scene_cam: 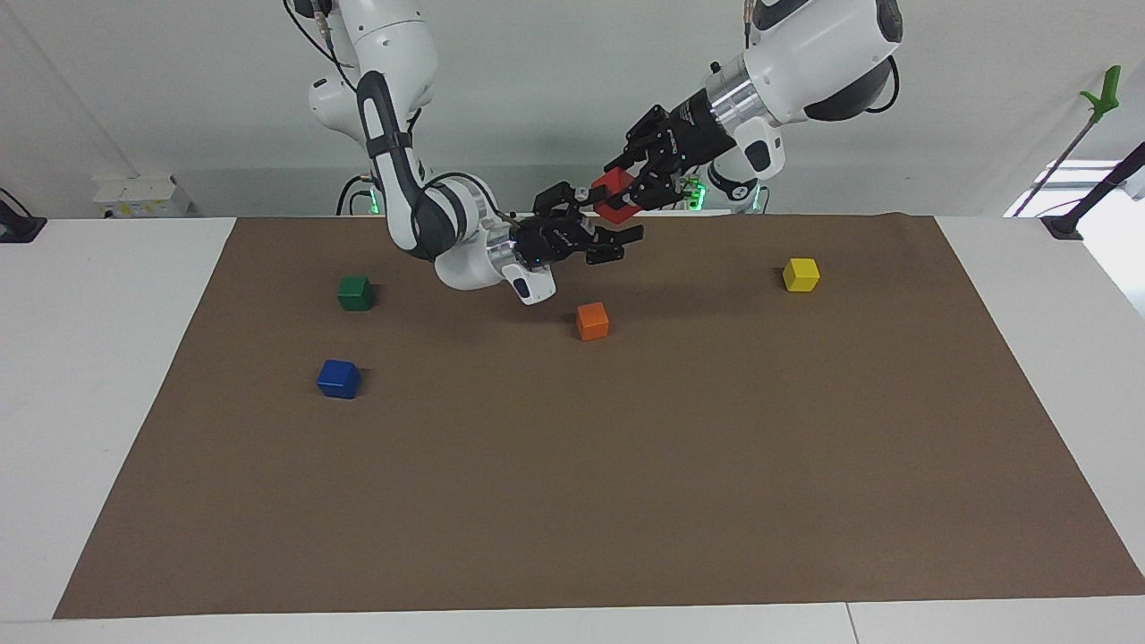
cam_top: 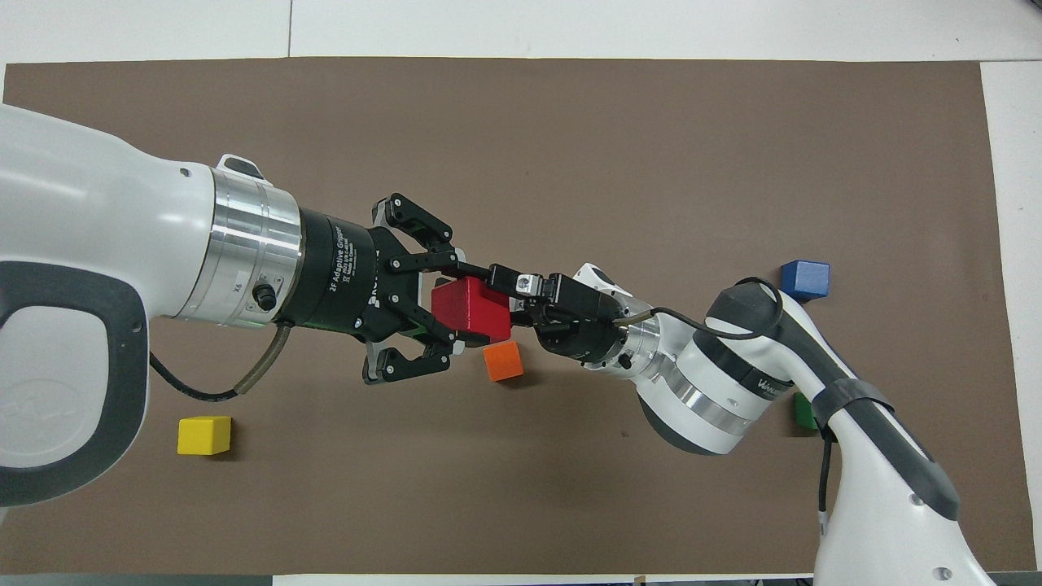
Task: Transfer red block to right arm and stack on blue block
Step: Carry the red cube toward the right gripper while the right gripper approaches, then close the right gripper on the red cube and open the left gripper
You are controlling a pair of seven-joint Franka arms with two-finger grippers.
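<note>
Your left gripper [scene_cam: 626, 192] was up in the air over the brown mat [scene_cam: 572, 501], approx. above its middle, jaws clamped on the small bright red cube [scene_cam: 613, 197]. So the red cube was off the table, held between both arms. Overhead you saw it in the left fingers [cam_top: 444, 262], one above and one below it in that view.

Your right gripper [scene_cam: 608, 224], the black two-finger one on the white jointed right arm [scene_cam: 420, 206], was right at the red cube. Its jaws stood wide apart, one finger [cam_top: 513, 281] lying along the cube's upper edge in the overhead view. You couldn't tell whether that finger touched the cube. No grip by the right gripper there.

The small deep blue cube [scene_cam: 338, 378] sat on the mat toward the right arm's end, well apart from both grippers, nothing on top of it. The small dark green cube [scene_cam: 355, 292] was nearer to the robots than the blue one, same end; overhead the right arm hid most of it.

The small orange cube [scene_cam: 592, 320] lay on the mat just below the meeting point of the grippers, untouched. The small yellow cube [scene_cam: 801, 275] sat toward the left arm's end, well apart from the rest.
</note>
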